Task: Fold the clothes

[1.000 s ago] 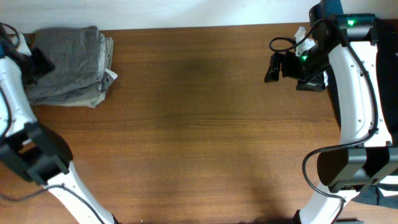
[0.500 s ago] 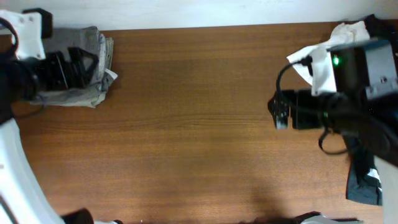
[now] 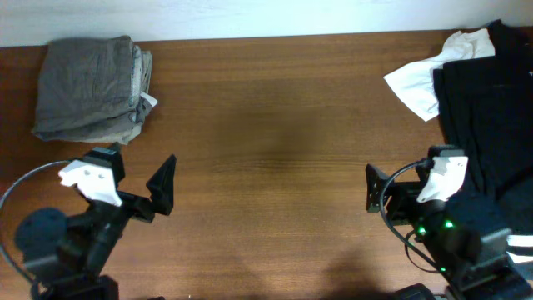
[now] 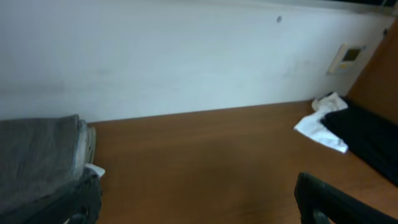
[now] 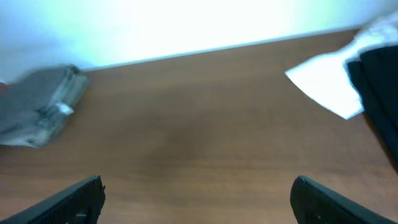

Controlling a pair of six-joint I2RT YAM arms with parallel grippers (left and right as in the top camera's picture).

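A folded stack of grey clothes [image 3: 87, 87] lies at the table's far left corner; it also shows in the left wrist view [image 4: 37, 155] and the right wrist view [image 5: 40, 106]. A white piece [image 3: 425, 79] and a heap of black clothes [image 3: 487, 108] lie unfolded at the far right, and both show in the left wrist view [image 4: 323, 127] [image 4: 367, 134]. My left gripper [image 3: 137, 179] hovers near the front left, open and empty. My right gripper [image 3: 408, 175] hovers near the front right beside the black heap, open and empty.
The brown wooden table [image 3: 266, 125] ends at a white wall along its far edge. A small wall panel [image 4: 350, 56] sits above the far right corner. The black heap runs down the table's right edge.
Both arms have drawn back from the far corners to the front of the table. The left gripper has left the grey stack. The white and black pieces now show uncovered.
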